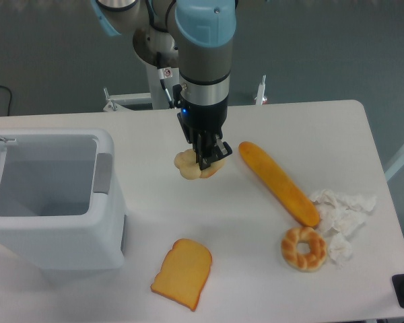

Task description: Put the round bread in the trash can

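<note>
Nearest on the worktop point(269, 282), toast slice point(182, 273) is left untouched. Above mid-worktop, round bread point(190, 164) is gripped by closed jaws of gripper point(209, 159). Grasp step judged done; carry left to trash can point(50, 195) required.

A silver-grey arm point(203, 81) with pale blue joint caps, black wrist and black fingers point(205, 156).

Arm descends vertically from above, wrist pointing straight down. The gripper point(207, 159) holds the round bread point(190, 164) up in the air, dark fingers closed on it.
</note>
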You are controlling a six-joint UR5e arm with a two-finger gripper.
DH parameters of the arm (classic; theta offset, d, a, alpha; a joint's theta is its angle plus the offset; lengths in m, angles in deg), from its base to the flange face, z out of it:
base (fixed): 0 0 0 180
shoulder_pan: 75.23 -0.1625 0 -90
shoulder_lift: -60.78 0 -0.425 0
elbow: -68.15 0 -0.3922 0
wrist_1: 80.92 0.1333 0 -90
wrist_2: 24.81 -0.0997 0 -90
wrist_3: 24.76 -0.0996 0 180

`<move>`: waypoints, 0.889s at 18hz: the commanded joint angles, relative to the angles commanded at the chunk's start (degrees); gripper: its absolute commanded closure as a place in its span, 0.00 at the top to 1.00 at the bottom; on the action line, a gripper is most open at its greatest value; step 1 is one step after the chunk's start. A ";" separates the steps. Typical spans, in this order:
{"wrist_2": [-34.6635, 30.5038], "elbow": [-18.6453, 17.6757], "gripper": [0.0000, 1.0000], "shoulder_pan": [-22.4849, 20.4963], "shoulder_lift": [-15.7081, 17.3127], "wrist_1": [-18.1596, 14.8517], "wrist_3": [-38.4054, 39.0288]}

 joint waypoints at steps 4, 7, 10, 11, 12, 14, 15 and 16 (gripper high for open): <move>0.00 0.18 0.00 -0.09 0.00 -0.35 0.00; 0.09 0.26 0.00 -0.26 0.35 -1.57 0.17; 0.26 0.70 0.00 -0.35 0.70 -2.20 1.31; 0.26 1.05 0.00 -0.44 0.70 -2.20 3.23; 0.44 1.23 0.00 -0.44 0.70 -2.20 4.38; 2.19 2.02 0.00 -0.53 0.79 -2.28 5.44; 3.24 2.20 0.00 -0.70 0.70 -2.29 6.67; 4.30 2.63 0.00 -0.88 0.79 -2.29 8.25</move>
